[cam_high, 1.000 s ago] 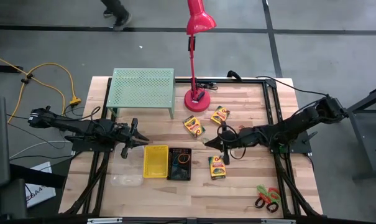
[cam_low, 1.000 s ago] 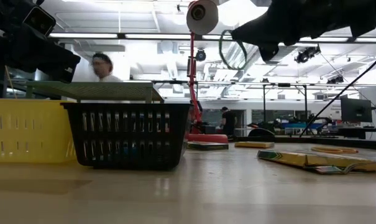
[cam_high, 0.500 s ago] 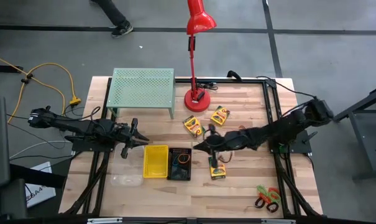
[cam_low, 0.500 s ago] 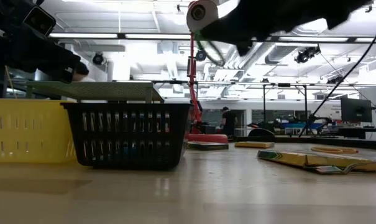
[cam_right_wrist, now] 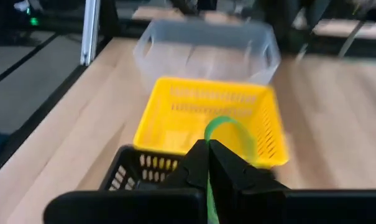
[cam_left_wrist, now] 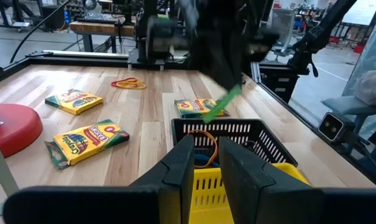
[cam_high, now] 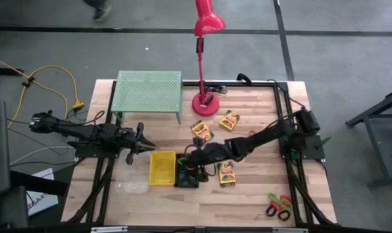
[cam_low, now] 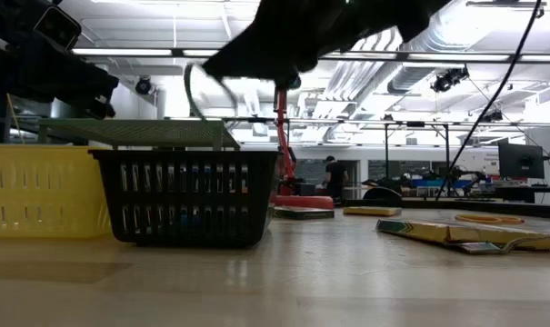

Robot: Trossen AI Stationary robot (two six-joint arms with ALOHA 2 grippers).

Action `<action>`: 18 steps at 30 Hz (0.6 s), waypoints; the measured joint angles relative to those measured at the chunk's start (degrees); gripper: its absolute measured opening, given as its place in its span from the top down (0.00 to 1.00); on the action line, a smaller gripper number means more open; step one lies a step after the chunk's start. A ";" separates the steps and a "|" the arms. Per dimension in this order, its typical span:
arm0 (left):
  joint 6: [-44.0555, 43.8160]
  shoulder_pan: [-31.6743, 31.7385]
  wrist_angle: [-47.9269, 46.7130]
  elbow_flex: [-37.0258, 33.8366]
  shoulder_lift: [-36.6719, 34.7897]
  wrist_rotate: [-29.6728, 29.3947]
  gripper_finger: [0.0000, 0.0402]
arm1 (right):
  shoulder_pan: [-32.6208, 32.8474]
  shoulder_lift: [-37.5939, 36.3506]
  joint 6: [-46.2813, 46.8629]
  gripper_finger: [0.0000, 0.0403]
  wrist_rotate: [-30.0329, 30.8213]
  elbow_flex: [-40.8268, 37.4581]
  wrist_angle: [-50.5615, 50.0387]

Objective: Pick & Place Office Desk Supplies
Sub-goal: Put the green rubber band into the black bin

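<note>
The right gripper [cam_right_wrist: 207, 163], pinching a green loop [cam_right_wrist: 230, 132], hangs just above the black mesh bin [cam_high: 186, 170], which lies directly beneath.

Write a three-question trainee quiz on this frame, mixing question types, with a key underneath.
1. True or false: the right gripper is shut on a green loop.
2. Which bin is the right gripper over? A) clear bin B) black mesh bin C) yellow bin
3. How many crayon boxes lie on the table in the high view?

Key
1. True; the green loop hangs from the pinched fingers.
2. B, the black mesh bin, beside the yellow bin. The clear bin sits on the yellow bin's other side.
3. Three.
</note>
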 joint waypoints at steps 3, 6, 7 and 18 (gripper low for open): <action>0.00 0.02 0.01 0.00 0.00 0.00 0.82 | 0.44 2.48 1.97 1.00 -1.46 0.65 -0.23; -0.01 0.02 0.00 0.00 0.00 0.00 0.82 | 1.01 3.19 4.24 1.00 -1.71 0.69 -0.74; -0.01 0.00 0.01 0.00 -0.02 0.00 0.82 | 1.17 3.19 4.51 1.00 -1.69 0.70 -1.15; 0.00 0.01 0.01 0.00 0.00 0.00 0.82 | 0.28 3.19 4.26 0.97 -1.60 0.71 -1.90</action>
